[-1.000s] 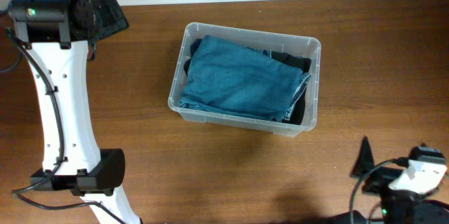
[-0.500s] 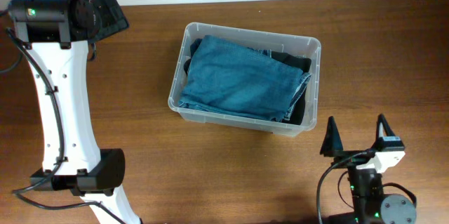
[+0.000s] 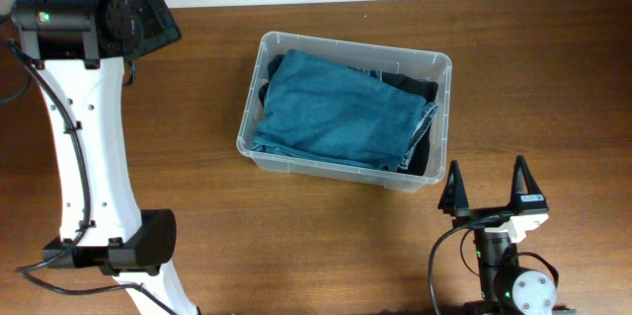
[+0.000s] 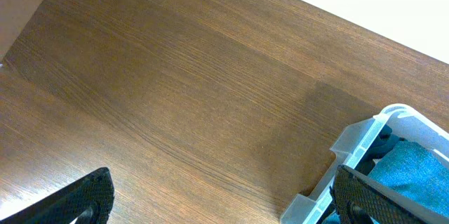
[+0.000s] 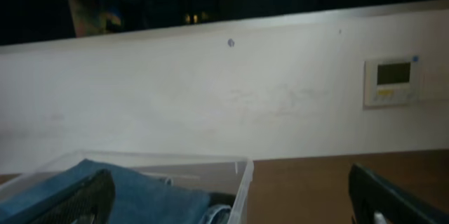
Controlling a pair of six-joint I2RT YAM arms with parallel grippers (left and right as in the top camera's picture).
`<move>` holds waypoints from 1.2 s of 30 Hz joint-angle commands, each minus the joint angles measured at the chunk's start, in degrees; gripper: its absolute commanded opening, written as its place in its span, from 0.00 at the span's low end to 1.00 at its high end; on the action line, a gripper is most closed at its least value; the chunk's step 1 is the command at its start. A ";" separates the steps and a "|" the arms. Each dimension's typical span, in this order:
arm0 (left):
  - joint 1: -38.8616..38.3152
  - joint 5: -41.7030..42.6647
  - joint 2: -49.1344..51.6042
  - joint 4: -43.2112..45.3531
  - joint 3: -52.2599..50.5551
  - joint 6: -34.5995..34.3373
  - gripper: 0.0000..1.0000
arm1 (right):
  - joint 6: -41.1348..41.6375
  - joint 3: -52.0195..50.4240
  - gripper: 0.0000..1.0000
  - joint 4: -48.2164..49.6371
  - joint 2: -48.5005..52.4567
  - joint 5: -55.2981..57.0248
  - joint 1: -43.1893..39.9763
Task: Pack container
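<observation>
Brown wood-grain table [image 3: 197, 108], matte, fine grain lines. Clear plastic container [image 3: 326, 167] sitting flat on it, upright, just ahead of right gripper [image 3: 486, 172] and slightly to its left, not touching. In left wrist view, container corner close beside one finger of left gripper [image 4: 221, 182]; plain wood surface between the two fingers.

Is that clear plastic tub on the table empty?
No, the clear plastic tub holds a folded blue denim cloth lying over a dark item.
</observation>
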 commanded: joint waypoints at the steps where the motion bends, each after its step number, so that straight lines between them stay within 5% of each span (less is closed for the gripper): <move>1: 0.15 0.02 0.04 -0.09 -0.07 -0.72 0.99 | 0.72 -1.22 0.98 -0.04 -0.59 0.35 -0.42; 18: 0.15 0.02 0.04 -0.09 -0.07 -0.72 0.99 | 0.04 -1.22 0.98 -17.75 -0.59 0.94 -0.46; 36: 0.15 0.02 0.04 -0.09 -0.07 -0.72 0.99 | 0.07 -1.22 0.98 -17.64 -0.55 0.35 -0.42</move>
